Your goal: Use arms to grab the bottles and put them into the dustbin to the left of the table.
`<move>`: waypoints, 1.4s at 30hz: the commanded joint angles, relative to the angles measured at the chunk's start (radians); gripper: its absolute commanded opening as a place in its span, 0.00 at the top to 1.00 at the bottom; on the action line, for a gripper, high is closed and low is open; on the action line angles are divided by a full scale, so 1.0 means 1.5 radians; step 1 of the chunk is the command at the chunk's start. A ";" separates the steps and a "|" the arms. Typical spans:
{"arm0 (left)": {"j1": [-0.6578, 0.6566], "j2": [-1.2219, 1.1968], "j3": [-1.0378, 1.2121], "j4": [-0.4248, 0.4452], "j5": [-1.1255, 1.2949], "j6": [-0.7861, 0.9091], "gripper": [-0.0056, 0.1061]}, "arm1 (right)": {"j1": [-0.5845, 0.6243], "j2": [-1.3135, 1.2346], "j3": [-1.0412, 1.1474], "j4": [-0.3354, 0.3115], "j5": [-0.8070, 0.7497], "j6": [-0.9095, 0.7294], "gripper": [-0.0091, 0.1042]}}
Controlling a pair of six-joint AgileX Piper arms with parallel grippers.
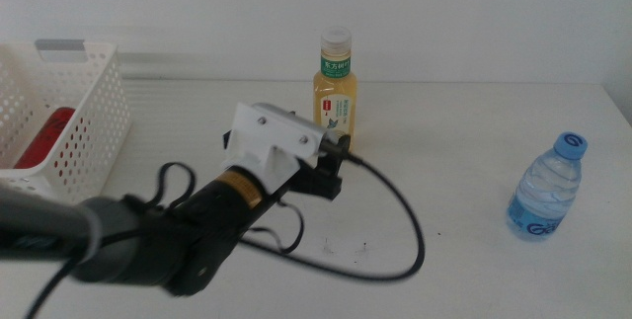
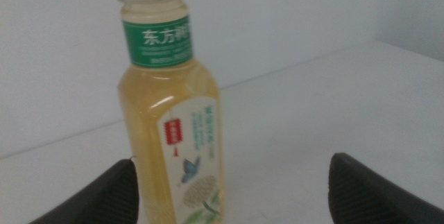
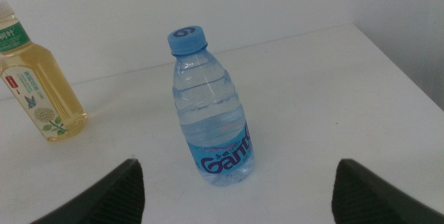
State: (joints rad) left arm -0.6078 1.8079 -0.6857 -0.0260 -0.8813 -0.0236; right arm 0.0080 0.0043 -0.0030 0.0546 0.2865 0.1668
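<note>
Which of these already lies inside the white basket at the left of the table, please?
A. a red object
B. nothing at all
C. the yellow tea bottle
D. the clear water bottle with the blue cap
A: in the middle view a red object shows through the perforated wall of the white basket, while the tea bottle and the water bottle stand upright on the table.

Wall [image 1: 474, 13]: plain, pale grey-white, spanning the whole far side of the scene.
Band [image 1: 197, 66]: pale strip with faint horizontal lines, along the wall's foot, far left to centre.
</note>
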 commanded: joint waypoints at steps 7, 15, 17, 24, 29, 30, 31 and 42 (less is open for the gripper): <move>0.000 0.112 -0.132 -0.089 0.010 0.000 0.11 | -0.005 -0.003 0.002 -0.002 -0.006 -0.002 0.21; 0.000 0.198 -0.242 -0.111 0.067 0.016 0.11 | -0.005 -0.003 0.002 -0.002 -0.006 -0.002 0.21; 0.000 0.218 -0.268 -0.127 0.067 0.023 0.11 | -0.005 -0.003 0.002 -0.002 -0.006 -0.002 0.21; 0.001 0.294 -0.359 -0.195 0.071 0.072 0.11 | -0.005 -0.003 0.002 -0.002 -0.006 -0.002 0.21; 0.003 0.320 -0.395 -0.219 0.072 0.092 0.11 | -0.005 -0.003 0.002 -0.002 -0.006 -0.002 0.21; 0.004 0.325 -0.400 -0.219 0.072 0.092 0.12 | -0.005 -0.003 0.002 -0.002 -0.006 -0.002 0.21; 0.005 0.326 -0.404 -0.219 0.074 0.091 0.13 | -0.005 -0.003 0.002 -0.002 -0.006 -0.002 0.21; 0.008 0.264 -0.396 -0.268 0.149 0.087 0.77 | -0.005 -0.003 0.002 -0.002 -0.006 -0.002 0.21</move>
State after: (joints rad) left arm -0.6002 2.2593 -1.2923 -0.3926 -0.6699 0.1078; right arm 0.0080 0.0043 -0.0030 0.0546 0.2865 0.1668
